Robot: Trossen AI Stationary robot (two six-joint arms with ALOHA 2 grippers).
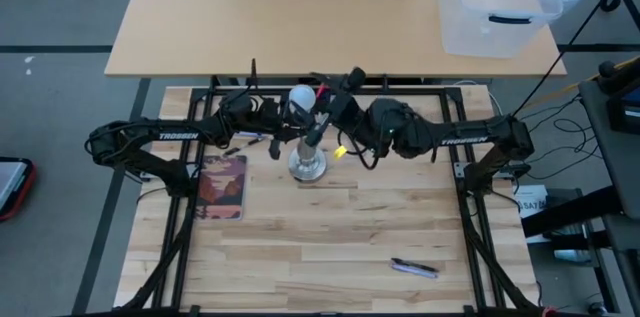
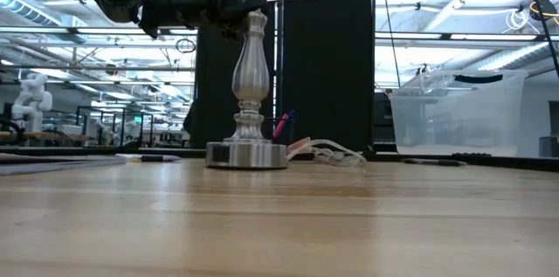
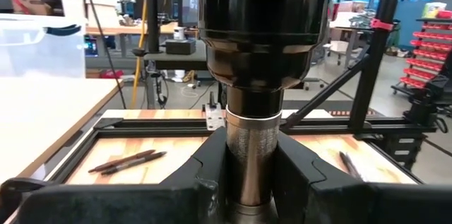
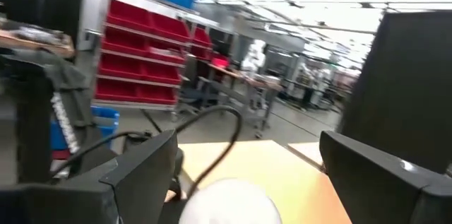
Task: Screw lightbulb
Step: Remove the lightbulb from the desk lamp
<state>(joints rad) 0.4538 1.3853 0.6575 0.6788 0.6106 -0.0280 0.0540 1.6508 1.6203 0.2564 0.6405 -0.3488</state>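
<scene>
the small frosted white lightbulb [image 1: 302,97] sat atop the tall silvery metal socket stand with a round disc foot [image 1: 308,165], which stood near the middle of the pale wooden slatted table [image 1: 330,247]. the right gripper [image 1: 322,104] hovered at the bulb with its dark fingers [image 4: 367,167] spread wide on either side of the globe, gripping nothing. the left gripper [image 3: 251,181] was closed snugly around the stand's upper post, just under the black socket collar [image 3: 258,26]. a reddish rectangular book [image 1: 222,185] lay to the stand's left, and a dark pen [image 1: 414,268] lay well apart near the front. a clear plastic bin [image 1: 497,2] stood on the tan desk [image 1: 280,17] beyond.
</scene>
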